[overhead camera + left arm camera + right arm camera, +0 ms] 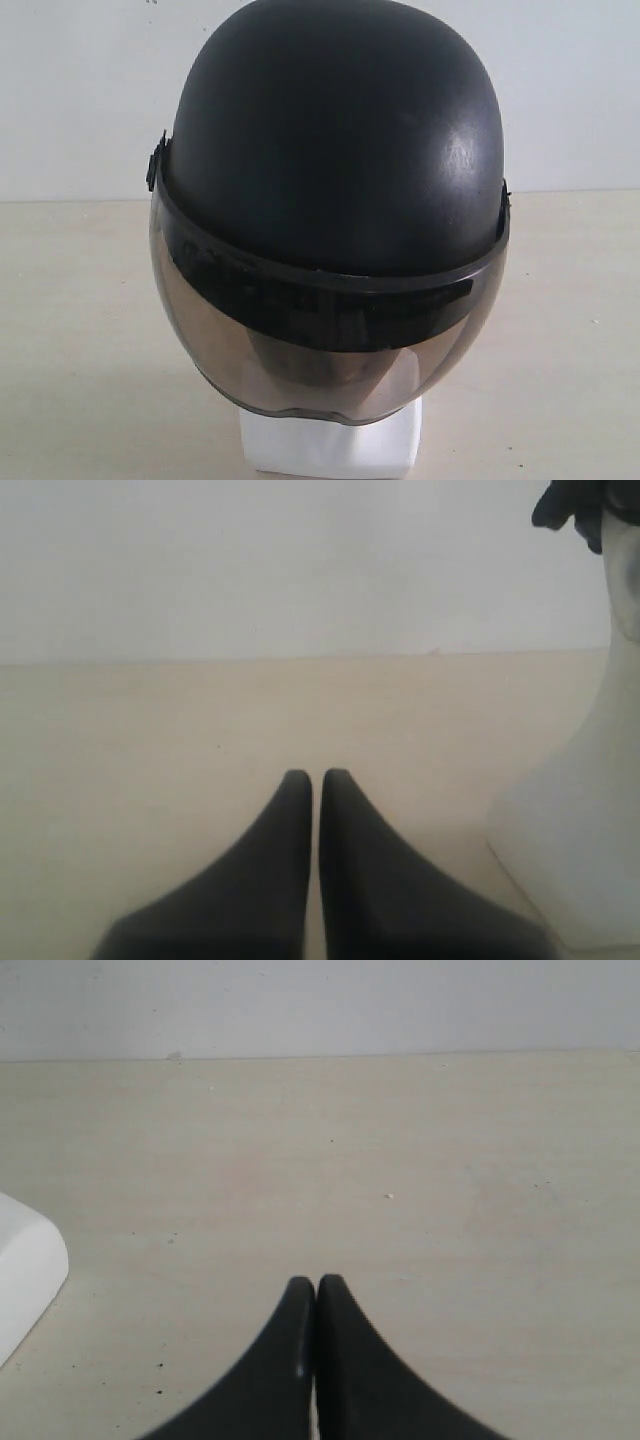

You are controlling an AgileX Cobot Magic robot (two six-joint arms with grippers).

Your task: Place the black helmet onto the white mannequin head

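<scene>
Left wrist view: l. gripper (316,780) has both dark fingers (270,880) pressed together, only a hairline slit btw them, nothing in the grip; tips low over the pale table (150,740).
Head vs l. gripper: white mannequin head (585,820) stands ahead of the tips and off to one side, near but clear of the fingers; neck and lower part show, face mostly cropped.
Helmet vs l. gripper: black helmet (568,505) shows only as a dark scrap at the top of the head, well above tip level.
Exterior view: helmet sits on the head, shell upright and fully down; smoky visor (300,350) lowered over the face. White squarish base (330,445) pokes out below the visor, resting on the table. Plain wall (80,100) behind. Neither gripper in this view.
Right wrist view: r. gripper (317,1285) has fingers touching tip to tip, empty-handed, low over the table.
Head vs r. gripper: just a rounded corner of the base, off to the side and about level w/ the tips, apart from them.
</scene>
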